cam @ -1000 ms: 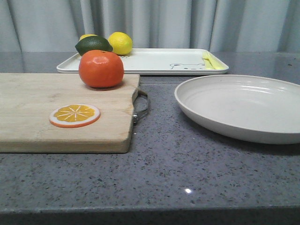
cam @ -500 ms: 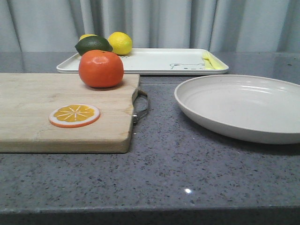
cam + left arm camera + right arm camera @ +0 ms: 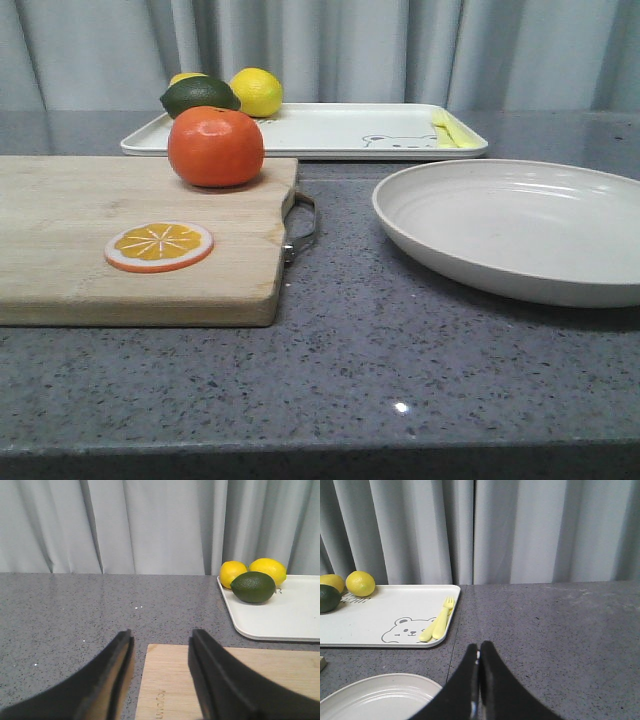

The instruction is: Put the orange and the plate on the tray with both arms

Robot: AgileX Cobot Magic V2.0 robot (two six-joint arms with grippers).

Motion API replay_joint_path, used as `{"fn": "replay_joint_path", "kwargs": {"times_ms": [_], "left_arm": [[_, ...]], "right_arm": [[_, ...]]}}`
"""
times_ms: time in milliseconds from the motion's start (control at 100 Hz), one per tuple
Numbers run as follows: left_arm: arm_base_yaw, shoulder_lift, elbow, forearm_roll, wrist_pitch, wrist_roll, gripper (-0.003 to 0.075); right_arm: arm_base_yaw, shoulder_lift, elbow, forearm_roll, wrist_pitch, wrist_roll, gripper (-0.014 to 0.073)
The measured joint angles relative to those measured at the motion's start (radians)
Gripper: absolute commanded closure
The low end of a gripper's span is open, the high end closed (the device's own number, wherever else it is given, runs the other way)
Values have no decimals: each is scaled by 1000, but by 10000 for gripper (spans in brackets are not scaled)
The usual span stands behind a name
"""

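Nothing is held yet. The left gripper (image 3: 160,680) is spread apart over the near corner of the wooden cutting board (image 3: 120,235), with nothing between its fingers. The right gripper (image 3: 479,690) is closed, fingertips pressed together on nothing.

The orange (image 3: 216,147) is not caught by the left wrist camera; in the front view it rests on the far right part of the board, so it is judged to lie ahead of the left claw and toward its inner side. The plate (image 3: 375,697) lies just below and inward of the right claw, its rim nearly under the fingertips. The tray (image 3: 380,612) lies beyond the plate, well ahead of the right claw.

The orange looks firm, smooth and glossy, probably light and liable to roll or slip; it is best taken across its widest girth. The plate looks stiff, shallow and broad, possibly breakable; only its raised rim offers a pinch, and tilting is to be expected.

Counted: one orange, one plate, one tray, one board, one orange slice (image 3: 159,246), two lemons (image 3: 267,570), one lime (image 3: 253,586), and what looks like two yellow utensils (image 3: 437,625).
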Motion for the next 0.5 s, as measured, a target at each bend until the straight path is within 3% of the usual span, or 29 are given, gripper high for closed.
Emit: {"fn": "replay_joint_path", "kwargs": {"times_ms": [130, 330, 500], "left_arm": [[0, 24, -4, -1, -30, 0, 169], [-16, 112, -67, -1, -29, 0, 168], [-113, 261, -176, -1, -29, 0, 125]], "right_arm": [[0, 0, 0, 0, 0, 0, 653], [0, 0, 0, 0, 0, 0, 653], [0, 0, 0, 0, 0, 0, 653]]}}
